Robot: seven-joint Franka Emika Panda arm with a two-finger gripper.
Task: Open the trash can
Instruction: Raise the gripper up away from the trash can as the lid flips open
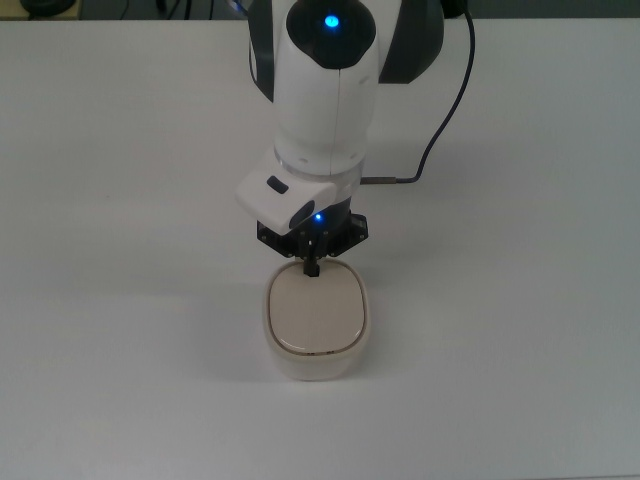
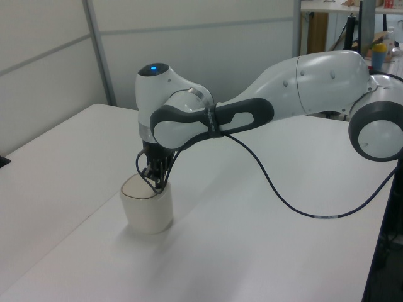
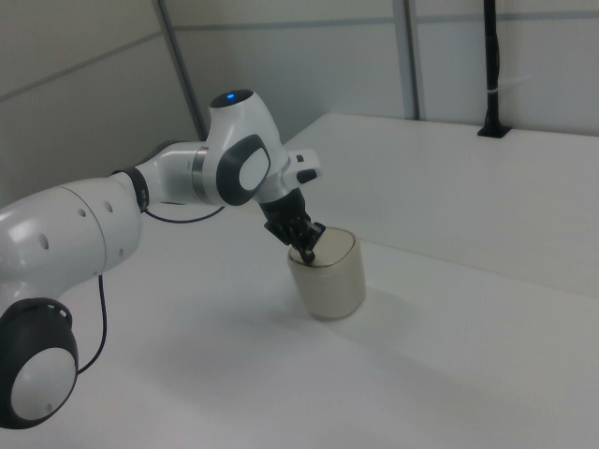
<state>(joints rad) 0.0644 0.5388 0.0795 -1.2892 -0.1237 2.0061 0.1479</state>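
Note:
The trash can (image 1: 317, 320) is a small cream-white bin with a flat beige lid, standing on the white table (image 1: 520, 300). Its lid lies flat and closed. My gripper (image 1: 311, 267) points straight down, shut, with its black tip on the lid's edge nearest the arm. The left view shows the gripper (image 2: 157, 184) touching the rim of the trash can (image 2: 148, 211) from above. In the right view the gripper (image 3: 306, 253) rests on the near-left edge of the trash can (image 3: 329, 276). The button is hidden under the fingertips.
A black cable (image 1: 440, 120) loops from the arm across the table behind the wrist. The table's edge runs along the left view's right (image 2: 371, 251). A wall panel stands behind the table in the left view.

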